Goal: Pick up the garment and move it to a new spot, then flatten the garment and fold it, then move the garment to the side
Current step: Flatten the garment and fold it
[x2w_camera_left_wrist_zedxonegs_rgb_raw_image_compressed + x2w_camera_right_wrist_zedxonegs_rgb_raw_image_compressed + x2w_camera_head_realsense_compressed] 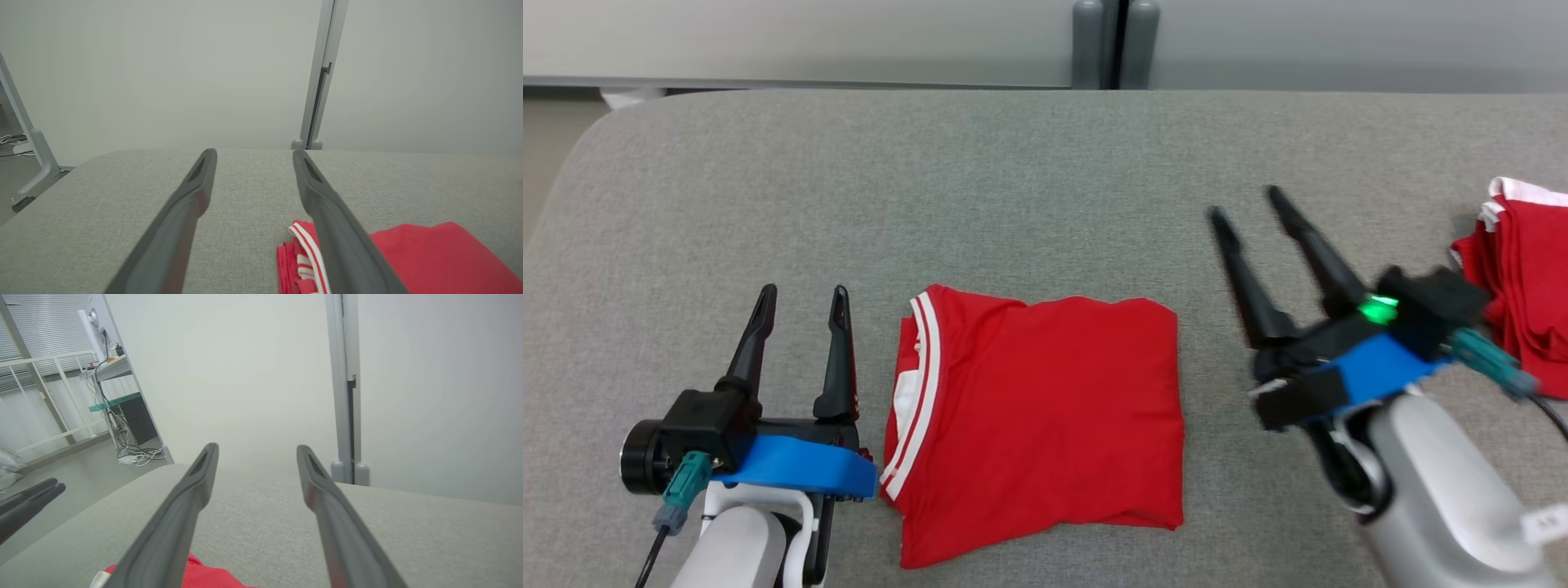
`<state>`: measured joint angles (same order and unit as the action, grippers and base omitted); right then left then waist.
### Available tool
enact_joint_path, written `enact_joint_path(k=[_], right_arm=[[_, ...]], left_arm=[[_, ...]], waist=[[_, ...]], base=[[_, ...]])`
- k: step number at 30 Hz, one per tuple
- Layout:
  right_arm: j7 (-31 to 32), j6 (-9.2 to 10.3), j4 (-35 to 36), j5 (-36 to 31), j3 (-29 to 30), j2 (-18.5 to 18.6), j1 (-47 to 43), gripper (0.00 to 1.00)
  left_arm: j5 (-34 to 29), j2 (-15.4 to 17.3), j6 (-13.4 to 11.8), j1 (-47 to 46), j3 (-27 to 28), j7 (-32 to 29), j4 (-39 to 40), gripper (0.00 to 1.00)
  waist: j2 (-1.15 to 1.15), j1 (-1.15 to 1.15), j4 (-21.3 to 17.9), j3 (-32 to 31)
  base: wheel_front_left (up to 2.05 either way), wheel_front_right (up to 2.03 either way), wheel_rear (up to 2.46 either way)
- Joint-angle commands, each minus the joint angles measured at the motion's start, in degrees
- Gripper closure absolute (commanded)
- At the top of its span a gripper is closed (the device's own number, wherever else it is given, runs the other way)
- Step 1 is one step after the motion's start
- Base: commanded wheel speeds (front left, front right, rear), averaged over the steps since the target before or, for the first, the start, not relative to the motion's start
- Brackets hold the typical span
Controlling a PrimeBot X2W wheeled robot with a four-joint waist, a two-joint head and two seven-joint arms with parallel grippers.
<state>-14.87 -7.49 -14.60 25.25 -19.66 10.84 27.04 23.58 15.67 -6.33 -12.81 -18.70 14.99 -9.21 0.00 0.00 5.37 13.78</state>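
Now the folded red garment (1045,425) lies in the lower middle of the frame on the grey padded surface (1013,180), with its white-striped collar toward the left. The left pincer (803,294) stands released at lower left, just beside the collar edge. The right pincer (1245,200) hangs released at the right, apart from the cloth and holding nothing. The shirt looks light, soft and limp, so it would likely sag and come unfolded if lifted by one corner. Pinching through all layers at both side edges seems the safest hold for moving it aside. A pile of red cloth (1523,278) sits at the right edge of the frame.
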Motion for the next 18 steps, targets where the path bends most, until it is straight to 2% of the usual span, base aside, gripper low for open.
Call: enact_joint_path(k=[1,5,9,18], right_arm=[[-0.27,0.00,1.18,-1.22,2.32,0.82,-2.11,0.00],[1.64,0.00,5.92,-4.38,11.24,1.79,-10.21,0.00],[4.43,0.00,10.38,-7.26,17.82,0.79,-17.53,0.00],[10.53,0.00,18.36,-10.94,21.91,-3.15,-27.41,0.00]], left_arm=[[-0.27,0.37,-0.32,0.68,0.28,0.24,0.21,0.00],[-0.12,0.99,-0.81,1.62,0.53,-0.07,0.56,0.00],[-0.02,1.82,-1.22,2.83,0.66,-0.51,0.65,0.00],[-0.64,3.58,-2.23,7.35,-0.37,-2.28,0.81,0.00]], waist=[[0.00,0.00,-0.70,-0.54],[0.00,0.00,-1.89,-1.60],[0.00,0.00,-2.80,-3.14],[0.00,0.00,-4.13,-8.33]], base=[[0.00,0.00,0.00],[0.00,0.00,0.00],[0.00,0.00,0.00],[0.00,0.00,0.00]])
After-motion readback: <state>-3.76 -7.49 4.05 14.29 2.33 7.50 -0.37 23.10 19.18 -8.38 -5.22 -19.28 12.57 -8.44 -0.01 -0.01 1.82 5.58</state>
